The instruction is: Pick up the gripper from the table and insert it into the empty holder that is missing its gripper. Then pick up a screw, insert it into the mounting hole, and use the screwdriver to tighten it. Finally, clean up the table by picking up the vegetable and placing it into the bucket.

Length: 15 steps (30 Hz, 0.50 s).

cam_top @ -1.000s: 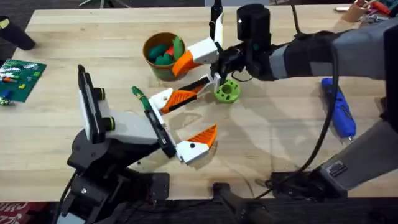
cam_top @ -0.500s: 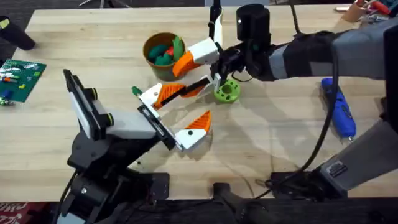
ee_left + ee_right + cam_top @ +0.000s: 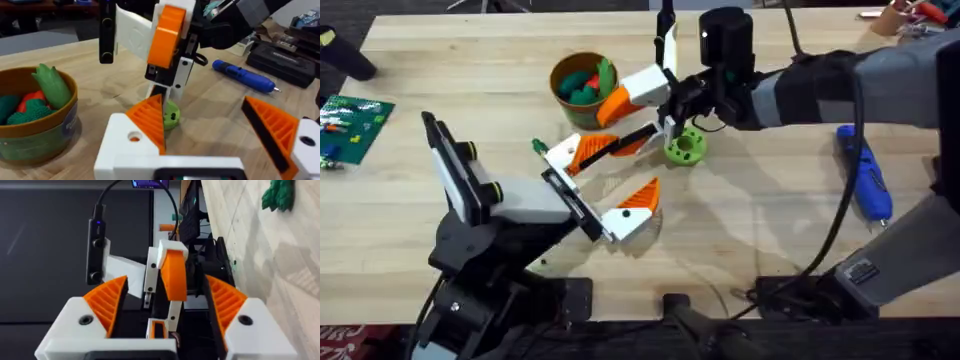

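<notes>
The white head (image 3: 645,80) with a black bar (image 3: 105,30) is my right gripper, with two orange-padded fingers. It stands at the tip of my right arm (image 3: 800,90). In the right wrist view one of my left gripper's fingers sits between the spread fingers of my right gripper (image 3: 167,287), with a gap on each side. My left gripper (image 3: 632,170) (image 3: 200,107) is open over bare wood just in front of the head. The tan bucket (image 3: 570,112) (image 3: 35,140) holds green and red vegetables (image 3: 582,85). The blue screwdriver (image 3: 863,175) (image 3: 242,76) lies at the right. The screw is out of view.
A lime-green round piece with a hole (image 3: 685,147) (image 3: 171,114) sits on the table at the head's foot. A green circuit board (image 3: 350,125) lies at the far left edge. A dark green knobbly toy (image 3: 277,195) rests on the wood. A black case (image 3: 285,57) lies beyond the screwdriver.
A second ago my left gripper swung up and slightly left, toward my right gripper; it has held still for the last half second. The right arm has not moved.
</notes>
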Motion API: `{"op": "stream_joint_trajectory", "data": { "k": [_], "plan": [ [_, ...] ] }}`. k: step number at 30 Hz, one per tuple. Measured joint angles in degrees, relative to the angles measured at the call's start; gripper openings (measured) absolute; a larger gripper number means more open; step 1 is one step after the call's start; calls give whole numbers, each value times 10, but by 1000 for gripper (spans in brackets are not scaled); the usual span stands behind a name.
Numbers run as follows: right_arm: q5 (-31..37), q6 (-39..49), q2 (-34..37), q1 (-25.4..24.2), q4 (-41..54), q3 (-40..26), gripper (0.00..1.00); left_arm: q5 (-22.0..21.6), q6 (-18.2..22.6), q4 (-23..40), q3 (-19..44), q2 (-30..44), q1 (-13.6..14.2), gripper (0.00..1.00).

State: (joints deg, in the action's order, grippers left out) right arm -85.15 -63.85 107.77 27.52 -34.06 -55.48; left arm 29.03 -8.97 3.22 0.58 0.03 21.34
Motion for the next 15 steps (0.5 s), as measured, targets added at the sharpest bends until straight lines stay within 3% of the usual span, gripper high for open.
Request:
{"op": "stream_joint_trajectory", "data": {
  "k": [11, 15],
  "plan": [
    [33, -1, 0, 29, 20, 0, 633, 3, 0, 0, 0, 0, 0, 988],
    [34, -3, 0, 28, 27, 0, 445, 3, 0, 0, 0, 0, 0, 988]
  ]
}}
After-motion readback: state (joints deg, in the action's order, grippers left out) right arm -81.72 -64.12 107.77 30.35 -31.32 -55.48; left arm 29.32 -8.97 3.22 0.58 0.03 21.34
